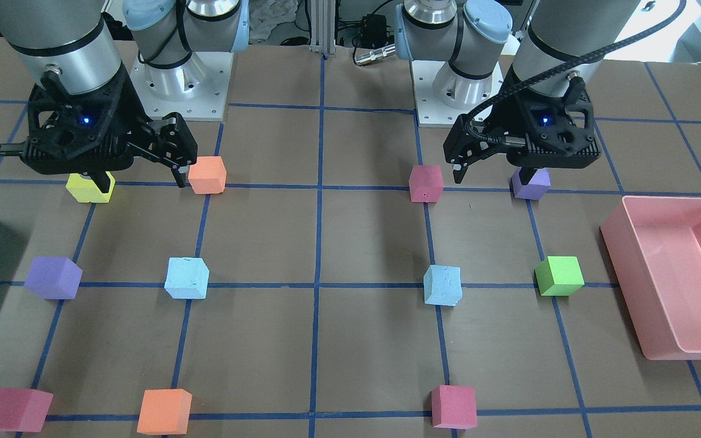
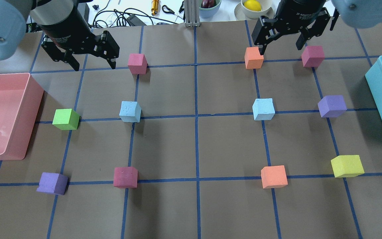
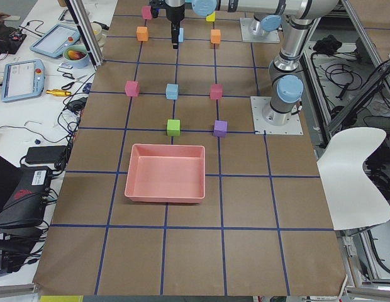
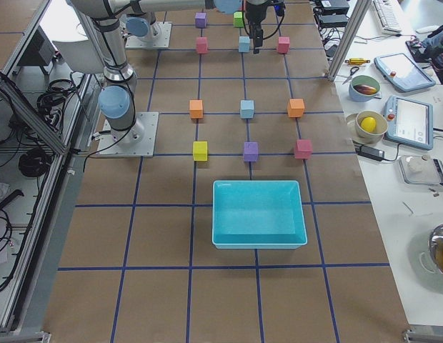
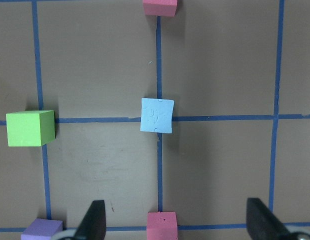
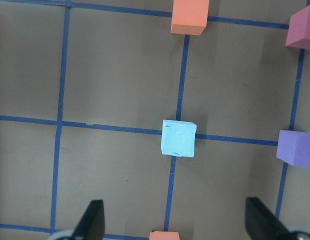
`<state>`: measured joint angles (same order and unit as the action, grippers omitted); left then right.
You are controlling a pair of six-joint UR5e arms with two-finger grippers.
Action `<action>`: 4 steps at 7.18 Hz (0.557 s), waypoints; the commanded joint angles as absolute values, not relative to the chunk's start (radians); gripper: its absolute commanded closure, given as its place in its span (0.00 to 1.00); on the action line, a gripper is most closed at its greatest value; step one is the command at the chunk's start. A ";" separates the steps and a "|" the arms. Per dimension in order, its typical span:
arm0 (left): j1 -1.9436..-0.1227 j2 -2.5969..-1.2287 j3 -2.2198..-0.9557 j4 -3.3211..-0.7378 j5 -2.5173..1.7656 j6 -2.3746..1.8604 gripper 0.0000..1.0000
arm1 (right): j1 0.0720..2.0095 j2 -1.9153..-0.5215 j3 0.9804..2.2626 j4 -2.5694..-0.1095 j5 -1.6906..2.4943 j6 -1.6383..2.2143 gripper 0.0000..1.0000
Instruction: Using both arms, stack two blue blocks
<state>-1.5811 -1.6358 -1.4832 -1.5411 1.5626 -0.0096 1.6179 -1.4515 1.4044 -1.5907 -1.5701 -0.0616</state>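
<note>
Two pale blue blocks lie apart on the brown table, both on the middle grid line: one on my left side, one on my right side. My left gripper hangs open and empty above the table, roughly over its block. My right gripper hangs open and empty the same way. In the left wrist view the left block lies ahead of the open fingers. In the right wrist view the right block lies ahead of the open fingers.
A pink bin stands at the left edge and a teal bin at the right edge. Other cubes sit on the grid: green, purple, orange, magenta, yellow, with several more nearer me.
</note>
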 commanded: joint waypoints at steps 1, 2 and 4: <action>-1.583 -1.631 -1.486 -1.537 1.563 -0.008 0.00 | 1.618 -1.451 1.410 -1.591 -1.569 -0.061 0.00; -1.583 -1.631 -1.488 -1.539 1.562 -0.008 0.00 | 1.618 -1.456 1.423 -1.591 -1.571 -0.060 0.00; -1.583 -1.632 -1.494 -1.539 1.565 -0.008 0.00 | 1.618 -1.445 1.462 -1.594 -1.568 -0.071 0.00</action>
<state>-1.5830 -1.6316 -1.4907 -1.5378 1.5631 -0.0077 1.6198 -1.4522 1.4362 -1.5921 -1.5693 -0.0644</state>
